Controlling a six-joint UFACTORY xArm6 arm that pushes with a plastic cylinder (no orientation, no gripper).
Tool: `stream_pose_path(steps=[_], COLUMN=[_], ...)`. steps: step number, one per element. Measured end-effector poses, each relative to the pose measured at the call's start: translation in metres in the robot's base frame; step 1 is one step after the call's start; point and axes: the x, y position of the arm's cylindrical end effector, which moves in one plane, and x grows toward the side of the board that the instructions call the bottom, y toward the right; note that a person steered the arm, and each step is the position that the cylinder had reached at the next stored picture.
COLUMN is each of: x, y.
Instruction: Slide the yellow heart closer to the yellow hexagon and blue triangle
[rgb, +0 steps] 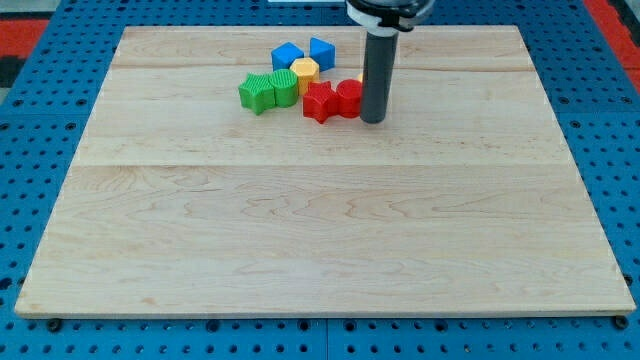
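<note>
My tip (372, 119) rests on the wooden board (320, 230), grasping nothing, touching the right red block (349, 97); only a yellow sliver at the rod's left edge (360, 77) shows, possibly the yellow heart; the yellow hexagon (305, 71) sits left, between two blue blocks (288, 56) (321, 50) and green blocks (268, 90); a red star (319, 102) lies nearer.

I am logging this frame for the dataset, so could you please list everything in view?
Blue blocks: two, blue, top of the cluster, near the view's top.
Yellow hexagon: one, yellow, just below the blue blocks.
Green blocks: two, green, cluster's left end.
Red blocks: two, red, right of the green ones.
Yellow sliver: one, mostly hidden behind the rod; shape unclear.
Wooden board: one, light wood, on a blue pegboard surface.
My tip: one, dark rod, against the right red block's right side.
</note>
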Motion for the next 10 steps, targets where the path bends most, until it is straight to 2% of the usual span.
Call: stream_pose_path(steps=[4,6,10], x=[-0.015,0.000,-0.026], y=[-0.021,0.051,0.032])
